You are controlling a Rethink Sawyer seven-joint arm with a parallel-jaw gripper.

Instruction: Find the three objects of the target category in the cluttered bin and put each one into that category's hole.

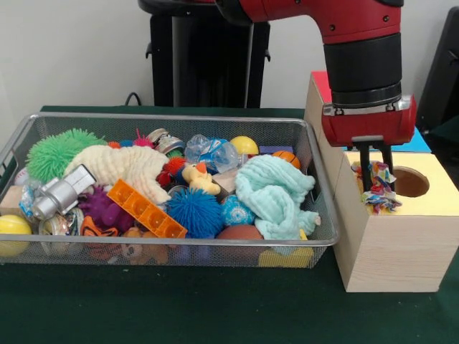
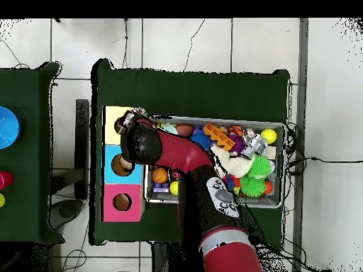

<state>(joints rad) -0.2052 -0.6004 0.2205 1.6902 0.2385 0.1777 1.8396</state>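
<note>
My gripper [image 1: 377, 186] hangs over the yellow top of the pale wooden box [image 1: 391, 236] and is shut on a frilly fabric ball [image 1: 381, 201] printed white, red, blue and yellow. The ball rests on or just above the yellow top, just left of the round dark hole [image 1: 411, 182]. The wire mesh bin [image 1: 179, 119] stands to the left, full of toys. I cannot pick out another frilly fabric ball in it. In the overhead view the arm's wrist [image 2: 142, 143] covers the gripper beside the yellow box [image 2: 111, 117].
The bin holds a pale mint cloth [image 1: 276, 195], a blue spiky ball [image 1: 193, 212], a green spiky ball [image 1: 54, 152], an orange grid block [image 1: 145, 208] and a silver toy [image 1: 63, 192]. Blue-topped [image 2: 113, 170] and red-topped [image 2: 122, 202] boxes stand beside the yellow one.
</note>
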